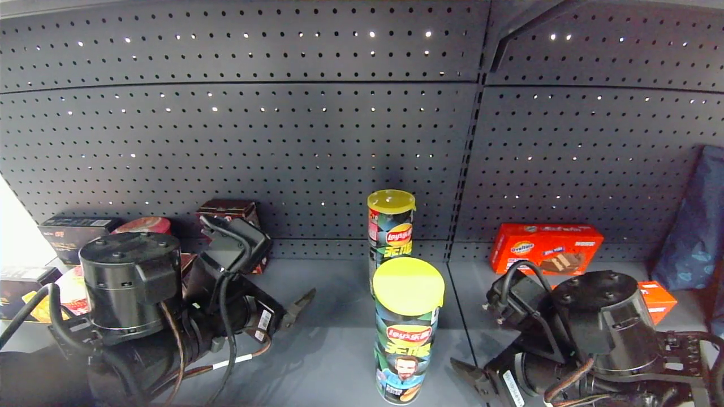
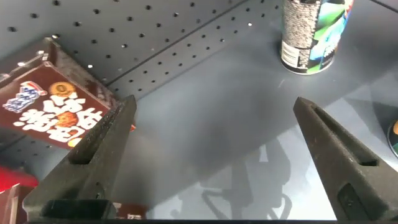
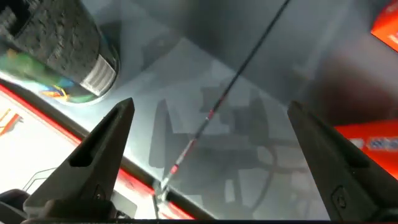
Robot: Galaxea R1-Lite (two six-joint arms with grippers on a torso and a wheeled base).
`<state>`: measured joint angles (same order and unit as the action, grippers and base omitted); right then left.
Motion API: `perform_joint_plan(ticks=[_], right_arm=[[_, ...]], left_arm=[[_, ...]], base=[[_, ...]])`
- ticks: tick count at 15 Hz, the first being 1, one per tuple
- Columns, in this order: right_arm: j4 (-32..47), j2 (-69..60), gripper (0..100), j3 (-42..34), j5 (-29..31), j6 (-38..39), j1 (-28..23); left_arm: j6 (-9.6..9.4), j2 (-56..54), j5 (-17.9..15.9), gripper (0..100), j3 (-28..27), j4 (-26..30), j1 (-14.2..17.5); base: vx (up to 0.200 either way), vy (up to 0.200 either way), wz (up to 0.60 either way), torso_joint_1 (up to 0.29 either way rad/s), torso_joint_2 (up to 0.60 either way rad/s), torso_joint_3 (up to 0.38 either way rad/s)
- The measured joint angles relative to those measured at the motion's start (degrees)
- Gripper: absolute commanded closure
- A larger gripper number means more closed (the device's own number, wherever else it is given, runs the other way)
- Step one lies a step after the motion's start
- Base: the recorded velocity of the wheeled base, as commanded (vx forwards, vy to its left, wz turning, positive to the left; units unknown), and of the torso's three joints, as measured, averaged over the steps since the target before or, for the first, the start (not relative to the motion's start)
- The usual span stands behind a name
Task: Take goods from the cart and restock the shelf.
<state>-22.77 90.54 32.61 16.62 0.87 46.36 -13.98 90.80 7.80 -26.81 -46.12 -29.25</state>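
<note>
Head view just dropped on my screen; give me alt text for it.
Two yellow-lidded chip cans stand upright mid-shelf, one behind the other, against a dark pegboard back. The left gripper and right gripper sit low either side of the front can, apart from it, holding nothing. Far left lie dark boxes, back right an orange box.

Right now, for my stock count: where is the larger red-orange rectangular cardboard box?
Head view: the larger red-orange rectangular cardboard box sits on the right side of the shelf by the dark pegboard back panel, right of the rear yellow-lidded cylindrical chip can.
</note>
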Motion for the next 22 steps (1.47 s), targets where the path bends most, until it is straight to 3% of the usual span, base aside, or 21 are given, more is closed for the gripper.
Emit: perform_joint_plan(ticks=[22], right_arm=[[-1.0, 6.6, 0, 4.6, 0.1, 0.0, 3.4]], left_arm=[[0.0, 1.7, 0.0, 0, -1.2, -0.1, 0.2]], base=[[0.0, 0.0, 0.0, 0.0, 0.0, 0.0]])
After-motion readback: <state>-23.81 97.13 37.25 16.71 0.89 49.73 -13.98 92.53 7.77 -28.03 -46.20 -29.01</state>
